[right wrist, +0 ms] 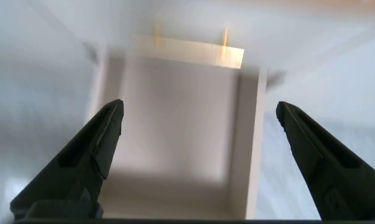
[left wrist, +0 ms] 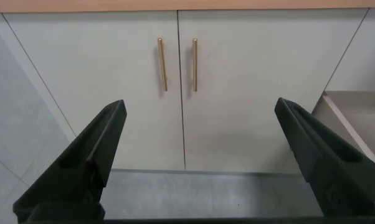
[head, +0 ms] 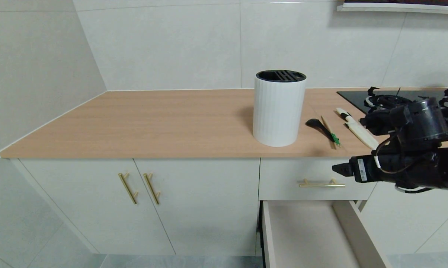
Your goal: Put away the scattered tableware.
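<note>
On the wooden counter (head: 164, 123) stands a white ribbed utensil holder (head: 279, 108) with a black slotted top. To its right lie a black spoon (head: 318, 125), wooden chopsticks (head: 330, 132) with a green end, and a white-handled knife (head: 357, 128). My right gripper (head: 339, 169) hangs in front of the counter edge, above the open lower drawer (head: 307, 234). In the right wrist view that gripper (right wrist: 200, 107) is open and empty, looking down into the bare drawer (right wrist: 181, 143). My left gripper (left wrist: 200, 107) is open and empty, low down, facing the cabinet doors (left wrist: 237, 93).
A shut drawer with a gold handle (head: 321, 184) sits just above the open one. A black stove top (head: 391, 99) occupies the counter's back right. Two cabinet doors with gold handles (head: 139, 188) are to the left. Tiled walls close off the back and left.
</note>
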### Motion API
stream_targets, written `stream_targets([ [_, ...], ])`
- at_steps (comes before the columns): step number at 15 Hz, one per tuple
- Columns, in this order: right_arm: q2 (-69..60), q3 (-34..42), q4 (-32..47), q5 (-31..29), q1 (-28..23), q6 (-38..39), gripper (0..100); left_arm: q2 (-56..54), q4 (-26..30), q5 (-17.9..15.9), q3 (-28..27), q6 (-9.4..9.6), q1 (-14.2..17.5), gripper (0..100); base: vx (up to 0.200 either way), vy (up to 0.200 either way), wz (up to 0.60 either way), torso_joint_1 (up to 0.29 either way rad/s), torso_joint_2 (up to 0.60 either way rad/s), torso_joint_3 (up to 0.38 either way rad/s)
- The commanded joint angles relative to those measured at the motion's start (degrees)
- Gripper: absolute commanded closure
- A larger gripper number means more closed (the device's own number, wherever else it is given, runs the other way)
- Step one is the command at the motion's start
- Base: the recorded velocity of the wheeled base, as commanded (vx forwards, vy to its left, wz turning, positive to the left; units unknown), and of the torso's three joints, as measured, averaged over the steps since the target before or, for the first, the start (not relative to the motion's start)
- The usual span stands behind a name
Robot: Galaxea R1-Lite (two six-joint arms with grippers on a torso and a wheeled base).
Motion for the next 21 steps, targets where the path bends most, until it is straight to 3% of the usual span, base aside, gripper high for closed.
stream_targets([
  [1, 4.52, -13.25, 6.67, -0.12, 0.07, 1.66, 0, 0.09, -0.01, 0.01, 0.00, -0.01, 0.02, 0, 0.000, 0.000, 0.00, 0.000, 0.00, 0.000],
  [4, 8.65, -21.60, 11.16, -0.21, 0.16, 9.66, 0, 0.09, -0.01, 0.01, 0.00, -0.01, 0.02, 0, 0.000, 0.000, 0.00, 0.000, 0.00, 0.000],
  [10, 13.93, -27.23, 11.42, -2.41, -1.60, 14.67, 0, 0.09, -0.01, 0.01, 0.00, -0.01, 0.02, 0, 0.000, 0.000, 0.00, 0.000, 0.00, 0.000],
  [13, 18.41, -29.87, 12.03, -5.05, -3.80, 14.93, 0, 0.09, -0.01, 0.01, 0.00, -0.10, 0.02, 0, 0.000, 0.000, 0.00, 0.000, 0.00, 0.000],
  [21, 23.16, -31.80, 11.68, -5.22, -5.64, 15.37, 0, 0.09, -0.01, 0.01, 0.00, -0.10, 0.02, 0, 0.000, 0.000, 0.00, 0.000, 0.00, 0.000],
])
